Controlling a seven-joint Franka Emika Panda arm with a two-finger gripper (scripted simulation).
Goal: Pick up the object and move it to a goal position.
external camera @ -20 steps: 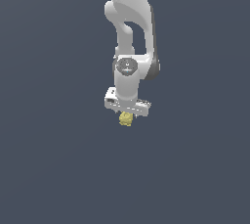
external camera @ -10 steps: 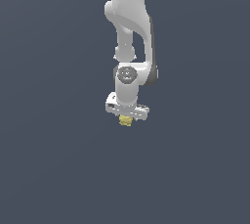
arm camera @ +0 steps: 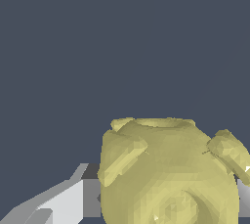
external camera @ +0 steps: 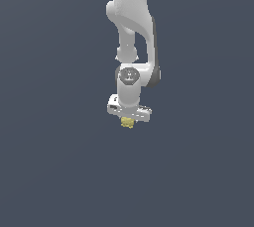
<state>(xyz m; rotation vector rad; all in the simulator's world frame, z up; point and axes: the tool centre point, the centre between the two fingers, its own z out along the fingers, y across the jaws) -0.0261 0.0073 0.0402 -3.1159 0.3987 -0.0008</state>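
Note:
The object (external camera: 128, 122) is a small pale-yellow lumpy item hanging just under the white hand of the arm in the exterior view. My gripper (external camera: 128, 121) is shut on it, and the fingers are mostly hidden behind the hand and the object. In the wrist view the object (arm camera: 168, 171) fills the lower half of the picture, bumpy with knobs on both sides. One grey-white finger (arm camera: 73, 201) presses against its side; the other finger (arm camera: 243, 196) shows only as a sliver at the frame's edge.
A plain dark grey-blue surface (external camera: 54, 171) lies all around and below the arm. No other objects or obstacles show in either view.
The arm has come down slightly over the last second. The gripper has just closed on the object.

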